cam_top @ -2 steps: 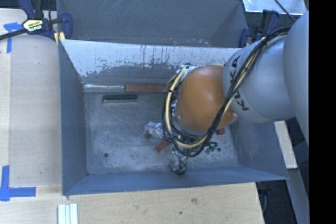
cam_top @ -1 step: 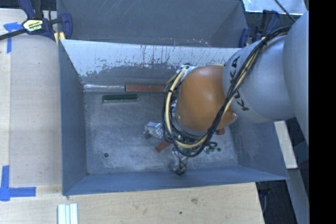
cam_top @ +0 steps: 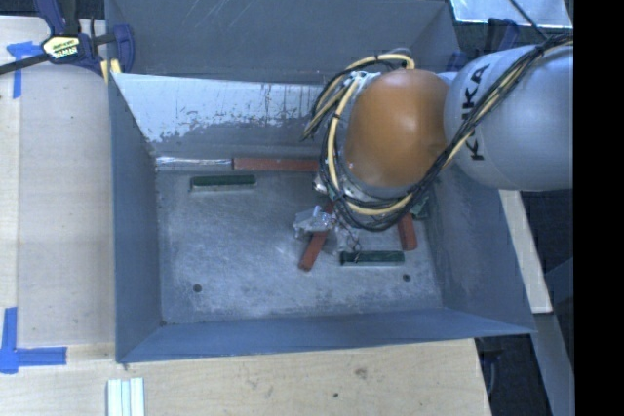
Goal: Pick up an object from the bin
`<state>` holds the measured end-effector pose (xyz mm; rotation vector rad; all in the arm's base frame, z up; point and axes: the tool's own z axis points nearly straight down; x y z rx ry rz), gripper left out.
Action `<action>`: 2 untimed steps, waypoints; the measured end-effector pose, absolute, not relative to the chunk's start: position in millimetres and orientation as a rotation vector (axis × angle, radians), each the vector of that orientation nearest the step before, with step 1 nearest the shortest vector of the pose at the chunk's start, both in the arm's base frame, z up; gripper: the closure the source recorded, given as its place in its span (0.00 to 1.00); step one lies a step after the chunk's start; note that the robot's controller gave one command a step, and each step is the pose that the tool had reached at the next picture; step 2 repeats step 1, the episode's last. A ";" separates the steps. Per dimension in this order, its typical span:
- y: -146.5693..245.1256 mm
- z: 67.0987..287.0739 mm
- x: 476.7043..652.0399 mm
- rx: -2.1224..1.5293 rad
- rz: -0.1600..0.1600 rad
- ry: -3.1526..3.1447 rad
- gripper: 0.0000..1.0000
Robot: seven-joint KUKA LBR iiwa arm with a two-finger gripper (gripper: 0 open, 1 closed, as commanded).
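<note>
My gripper (cam_top: 319, 222) is low over the bin floor, right of centre, mostly hidden under the arm's orange cover. A short red-brown stick (cam_top: 311, 253) lies tilted just below it, its upper end right at the gripper. A small dark green bar (cam_top: 371, 257) lies flat to the right of that stick. Another short red-brown piece (cam_top: 408, 235) pokes out from under the arm on the right side.
Along the back wall's foot lies a long red-brown bar (cam_top: 270, 165), with a dark green bar (cam_top: 222, 180) just in front of it to the left. The arm and its cables cover the bin's right part.
</note>
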<state>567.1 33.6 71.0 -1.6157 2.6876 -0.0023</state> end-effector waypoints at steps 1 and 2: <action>33.7 71.1 567.1 -1.615 -0.002 2.689 1.00; 33.7 71.1 567.1 -1.615 -0.002 2.689 1.00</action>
